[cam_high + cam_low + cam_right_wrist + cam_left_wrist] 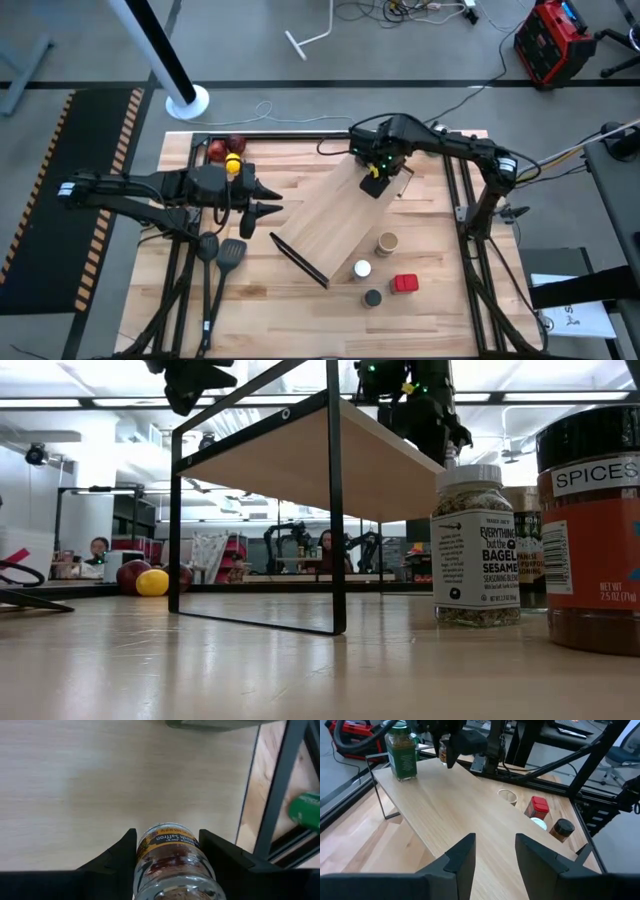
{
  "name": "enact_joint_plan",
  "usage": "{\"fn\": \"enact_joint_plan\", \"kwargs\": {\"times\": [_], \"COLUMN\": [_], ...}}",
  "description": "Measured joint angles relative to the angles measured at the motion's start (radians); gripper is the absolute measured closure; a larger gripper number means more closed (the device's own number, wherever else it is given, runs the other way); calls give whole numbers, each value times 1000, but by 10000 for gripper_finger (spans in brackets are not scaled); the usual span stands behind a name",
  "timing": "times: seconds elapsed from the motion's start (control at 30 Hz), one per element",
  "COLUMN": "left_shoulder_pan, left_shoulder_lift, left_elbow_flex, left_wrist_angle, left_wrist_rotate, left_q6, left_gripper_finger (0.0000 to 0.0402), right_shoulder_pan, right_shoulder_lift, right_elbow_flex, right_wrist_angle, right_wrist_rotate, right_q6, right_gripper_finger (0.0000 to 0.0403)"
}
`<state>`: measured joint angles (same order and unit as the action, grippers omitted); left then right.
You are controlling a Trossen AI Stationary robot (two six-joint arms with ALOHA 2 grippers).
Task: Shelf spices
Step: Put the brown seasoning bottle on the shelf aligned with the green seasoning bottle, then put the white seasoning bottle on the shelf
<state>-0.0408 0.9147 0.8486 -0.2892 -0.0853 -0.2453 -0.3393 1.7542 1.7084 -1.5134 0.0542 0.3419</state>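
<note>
Above the shelf (340,215), I find my right gripper (167,851) fingers clamping the saffron jar (170,862) for placement; left gripper (495,855) fingers part-spread, empty, clear.

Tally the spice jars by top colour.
Red top: 1
Tan top: 1
White top: 1
Black top: 1
Green top: 1
Saffron jar, top hidden, in right gripper: 1
Total: 6
</note>
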Motion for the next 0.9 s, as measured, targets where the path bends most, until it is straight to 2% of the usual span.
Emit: {"fn": "enact_joint_plan", "kwargs": {"times": [0.27, 0.77, 0.9], "left_shoulder_pan": [-4, -4, -4], "left_shoulder_lift": [0, 0, 0], "left_elbow_flex": [0, 0, 0], "left_wrist_angle": [0, 2, 4], "left_wrist_rotate": [0, 0, 0], "left_q6": [0, 7, 7], "left_gripper_finger": [280, 273, 275], "right_shoulder_pan": [1, 1, 1], "right_shoulder_lift": [-33, -83, -104], "right_elbow_flex": [-63, -66, -32], "right_wrist_angle": [58, 70, 49], "right_wrist_rotate": [51, 46, 52], "right_q6": [2, 7, 7], "right_gripper_finger": [223, 154, 137]}}
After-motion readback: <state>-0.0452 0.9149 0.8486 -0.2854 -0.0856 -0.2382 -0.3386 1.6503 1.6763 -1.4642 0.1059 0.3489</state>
